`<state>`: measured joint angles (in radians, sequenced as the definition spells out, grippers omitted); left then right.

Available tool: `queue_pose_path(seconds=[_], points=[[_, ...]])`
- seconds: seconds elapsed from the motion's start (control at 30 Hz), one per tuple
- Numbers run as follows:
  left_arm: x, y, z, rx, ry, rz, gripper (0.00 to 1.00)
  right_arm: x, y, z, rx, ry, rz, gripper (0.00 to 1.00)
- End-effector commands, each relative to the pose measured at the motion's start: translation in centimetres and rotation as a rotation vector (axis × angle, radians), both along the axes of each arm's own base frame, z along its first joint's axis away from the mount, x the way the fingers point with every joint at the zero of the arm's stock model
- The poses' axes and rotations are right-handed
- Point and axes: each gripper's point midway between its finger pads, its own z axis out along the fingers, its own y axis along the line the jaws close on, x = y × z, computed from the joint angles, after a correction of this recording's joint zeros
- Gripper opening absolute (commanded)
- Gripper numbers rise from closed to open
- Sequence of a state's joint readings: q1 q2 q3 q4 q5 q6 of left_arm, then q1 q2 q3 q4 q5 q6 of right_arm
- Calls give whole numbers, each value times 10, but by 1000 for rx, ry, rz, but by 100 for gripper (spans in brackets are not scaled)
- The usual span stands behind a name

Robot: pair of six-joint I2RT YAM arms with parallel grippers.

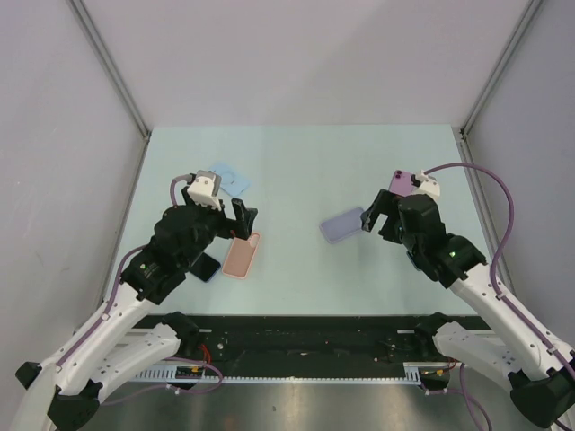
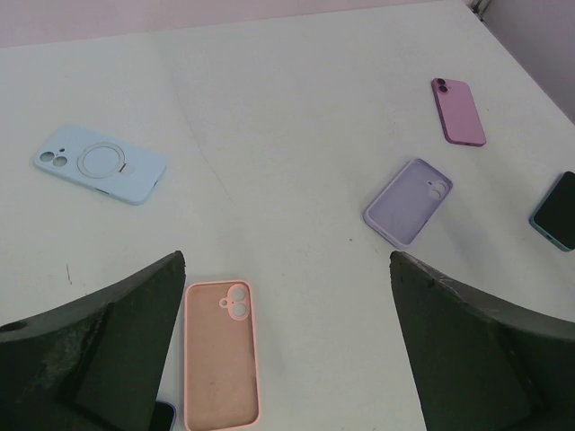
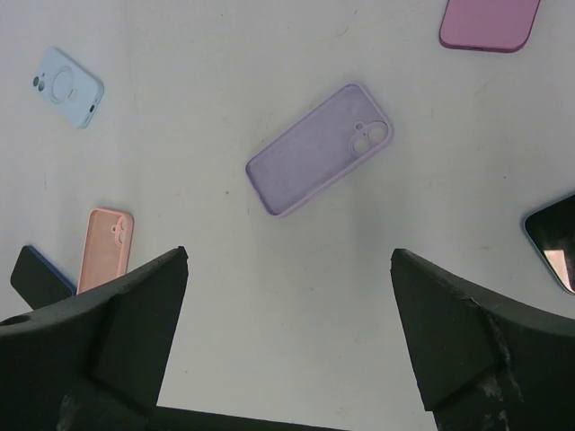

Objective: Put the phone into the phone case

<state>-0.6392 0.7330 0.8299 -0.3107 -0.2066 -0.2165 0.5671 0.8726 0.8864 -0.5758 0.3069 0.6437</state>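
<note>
An empty pink phone case [image 1: 242,254] lies open side up; in the left wrist view [image 2: 221,353] it sits just inside my left finger. A dark blue phone [image 1: 207,267] lies at its left, only a corner showing in the left wrist view [image 2: 162,416]. My left gripper [image 1: 241,220] is open and empty above the pink case's far end. An empty lilac case [image 1: 342,224] lies mid-table, ahead of my open, empty right gripper [image 1: 377,218] in the right wrist view [image 3: 321,149]. A purple phone [image 3: 490,22] lies face down beyond it.
A light blue case with a ring [image 2: 101,164] lies at the far left. A dark phone with a teal rim [image 2: 558,211] lies at the right, under my right arm in the top view. Grey walls enclose the table [image 1: 296,162] on three sides.
</note>
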Motion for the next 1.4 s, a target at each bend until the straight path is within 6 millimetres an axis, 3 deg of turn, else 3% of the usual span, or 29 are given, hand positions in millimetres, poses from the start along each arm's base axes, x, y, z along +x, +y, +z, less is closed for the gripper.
queue_pose_path(seconds=[0.0,0.2,0.3,0.43,0.47,0.5,0.53,0.57,0.63,0.67,0.73,0.77,0.87,0.9,0.93,0.97,1.0,1.07,1.13,1.17,1.23,1.37], points=[[0,1,6,-1,-28,0,100,0,-7,4,-6,-3,-32,100],[2,2,6,6,-27,7,100,8,-17,0,-64,-10,-71,100],[3,7,3,17,-22,37,100,15,-39,2,-192,-48,-113,100],[11,26,-7,79,24,155,100,42,-61,10,-278,-84,-148,100],[15,30,-11,100,38,186,100,53,-65,2,-299,-50,-169,100],[16,31,-13,107,47,194,100,66,-81,8,-292,-53,-233,100],[17,31,-16,115,57,198,100,74,-85,7,-288,-42,-243,100],[19,28,-24,135,89,195,100,94,-93,-17,-313,30,-265,98],[20,22,-27,138,119,176,100,112,-109,-22,-329,57,-336,95],[19,20,-27,136,124,168,100,121,-111,-40,-355,105,-349,94],[17,17,-28,125,130,148,100,139,-119,-42,-370,100,-391,94],[17,16,-27,120,129,146,100,148,-120,-63,-393,148,-387,93],[15,17,-24,106,114,141,100,175,-125,-70,-414,166,-388,93],[15,17,-25,107,113,141,100,182,-126,-91,-447,218,-377,93],[15,17,-23,104,107,139,100,193,-128,-86,-446,212,-384,94],[15,17,-24,106,106,140,100,199,-130,-90,-451,226,-388,94],[15,17,-24,107,105,139,100,202,-129,-113,-457,283,-367,94],[16,18,-24,112,105,141,100,217,-130,-115,-429,289,-354,93],[16,18,-25,119,108,143,100,224,-128,-135,-414,332,-321,93],[16,18,-26,121,109,145,100,231,-134,-134,-406,332,-332,93],[16,19,-26,124,107,147,100,232,-140,-151,-409,391,-331,93],[17,20,-26,128,106,150,100,240,-145,-165,-386,442,-323,93]])
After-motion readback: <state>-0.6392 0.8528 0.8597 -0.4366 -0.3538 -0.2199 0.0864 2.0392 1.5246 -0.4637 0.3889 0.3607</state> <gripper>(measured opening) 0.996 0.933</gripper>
